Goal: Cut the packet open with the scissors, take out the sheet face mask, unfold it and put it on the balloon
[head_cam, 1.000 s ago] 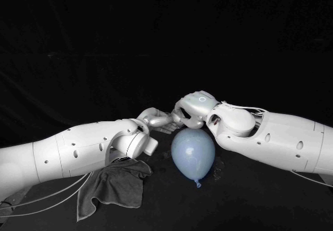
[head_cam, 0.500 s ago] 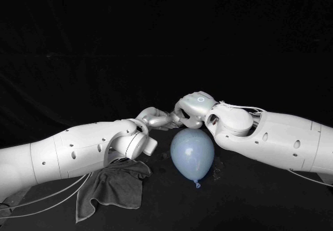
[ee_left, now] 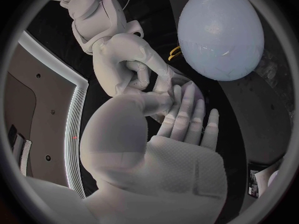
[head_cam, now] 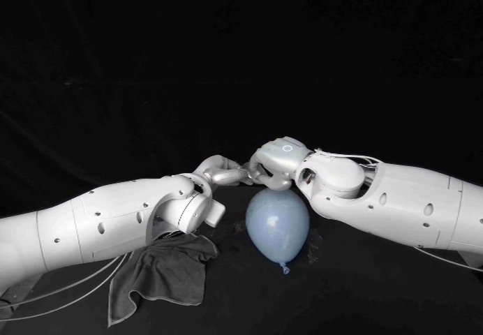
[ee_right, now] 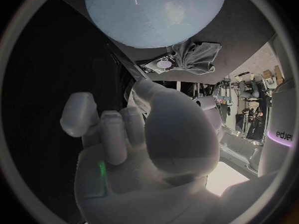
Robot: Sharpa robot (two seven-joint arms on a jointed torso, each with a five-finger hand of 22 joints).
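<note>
A black worktop [head_cam: 382, 279] in a dark room. One pale blue balloon [head_cam: 277, 223] lies just beside both hands, on the robot's side of them. One grey cloth [head_cam: 161, 269] lies on the robot's side of the left robot hand [head_cam: 223, 171], whose fingers are stretched and touch the curled right robot hand [head_cam: 273, 162]. I cannot tell whether either hand grips anything.

My head camera looks down on the table [head_cam: 373, 293]. Wrist cameras sit close behind my left hand [ee_left: 177, 134] and right hand [ee_right: 146, 139]; all share the balloon [head_cam: 277, 223].
</note>
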